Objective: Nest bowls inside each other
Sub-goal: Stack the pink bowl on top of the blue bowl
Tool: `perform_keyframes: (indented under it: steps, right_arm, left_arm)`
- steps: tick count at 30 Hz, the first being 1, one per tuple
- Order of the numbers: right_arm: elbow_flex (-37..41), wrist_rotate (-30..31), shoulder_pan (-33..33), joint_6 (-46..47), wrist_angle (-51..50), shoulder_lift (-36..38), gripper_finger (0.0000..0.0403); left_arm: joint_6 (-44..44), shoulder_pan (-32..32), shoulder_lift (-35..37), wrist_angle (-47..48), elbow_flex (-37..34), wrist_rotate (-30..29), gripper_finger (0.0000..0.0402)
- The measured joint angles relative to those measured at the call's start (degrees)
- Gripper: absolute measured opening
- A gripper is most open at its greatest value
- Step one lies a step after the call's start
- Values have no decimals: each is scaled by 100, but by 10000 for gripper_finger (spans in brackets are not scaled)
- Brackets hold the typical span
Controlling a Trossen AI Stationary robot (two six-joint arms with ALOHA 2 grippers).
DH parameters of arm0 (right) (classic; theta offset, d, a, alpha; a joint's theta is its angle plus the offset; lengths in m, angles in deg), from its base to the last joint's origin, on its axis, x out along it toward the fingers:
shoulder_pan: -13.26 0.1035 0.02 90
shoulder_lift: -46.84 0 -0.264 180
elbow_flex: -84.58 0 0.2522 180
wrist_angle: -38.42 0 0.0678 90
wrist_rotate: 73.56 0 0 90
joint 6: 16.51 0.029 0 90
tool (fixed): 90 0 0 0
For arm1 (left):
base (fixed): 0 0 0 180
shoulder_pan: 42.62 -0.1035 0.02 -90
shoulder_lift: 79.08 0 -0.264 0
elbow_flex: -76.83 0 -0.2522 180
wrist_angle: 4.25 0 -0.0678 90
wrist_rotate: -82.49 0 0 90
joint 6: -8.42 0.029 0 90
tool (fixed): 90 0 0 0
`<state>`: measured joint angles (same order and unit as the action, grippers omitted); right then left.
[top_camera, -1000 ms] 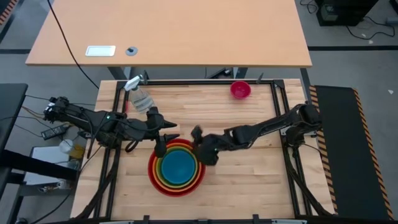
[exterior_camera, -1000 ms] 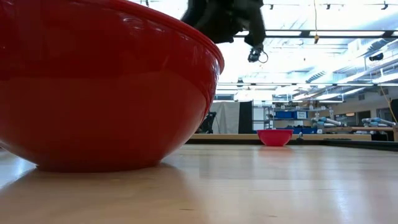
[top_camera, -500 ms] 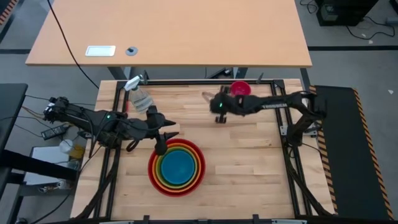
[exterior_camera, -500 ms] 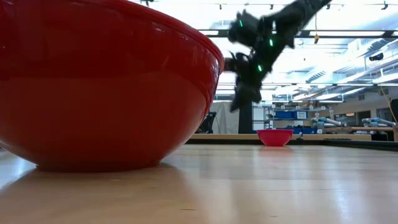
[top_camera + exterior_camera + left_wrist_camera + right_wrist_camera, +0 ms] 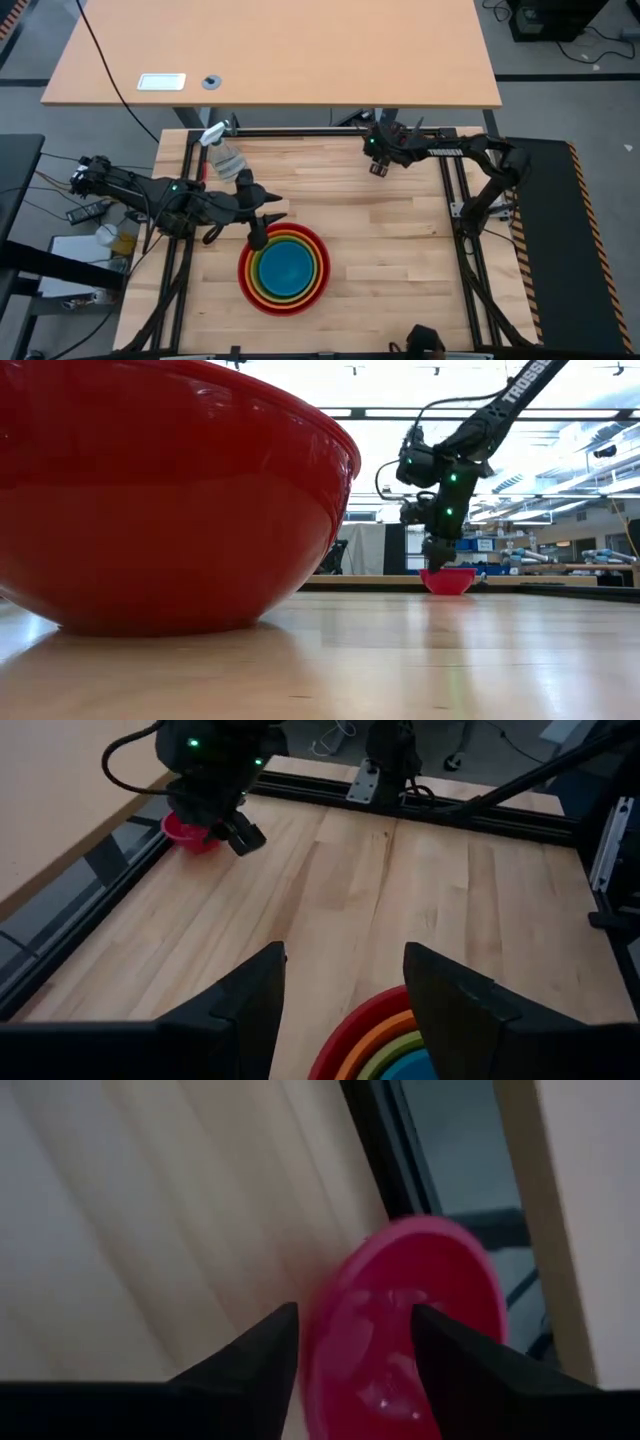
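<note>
Pink bowl [image 5: 446, 580]: sits alone at the table's far edge, well apart from the nested stack.
Stack: red bowl [image 5: 248, 285] holding orange, green and blue bowl [image 5: 286, 270], near the front.
Right gripper [image 5: 378, 158]: hangs directly over the pink bowl, fingers spread with nothing between them; the rim lies just ahead of and between the fingertips.
Left gripper [image 5: 262, 222]: waits at the stack's rim, fingers wide, empty.
Nearer arm: the right one, by far.

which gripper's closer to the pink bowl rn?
Right. The right gripper hangs open directly over the pink bowl at the far edge; the left gripper sits open by the red bowl stack.
</note>
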<state>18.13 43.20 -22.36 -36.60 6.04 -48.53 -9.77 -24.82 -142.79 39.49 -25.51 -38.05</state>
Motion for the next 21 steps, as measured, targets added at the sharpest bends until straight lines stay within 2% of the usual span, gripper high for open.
perform_keyframes:
  steps: [7, 12, 15, 21]
  right_arm:
    - [-2, -371, -376, 168, -169, -33, 192]
    - [-2, -367, -464, 474, -522, -33, 161]
    - [-2, -373, -507, 570, -626, -33, 124]
    - [-2, -456, -554, 617, -790, -33, 25]
  left_arm:
    - [-127, 4, -2, 149, -2, 0, 208]
    - [-197, 4, -4, 201, -2, 0, 208]
    - [-197, 4, -4, 200, -2, 0, 208]
    - [-259, 4, -4, 201, -2, 0, 208]
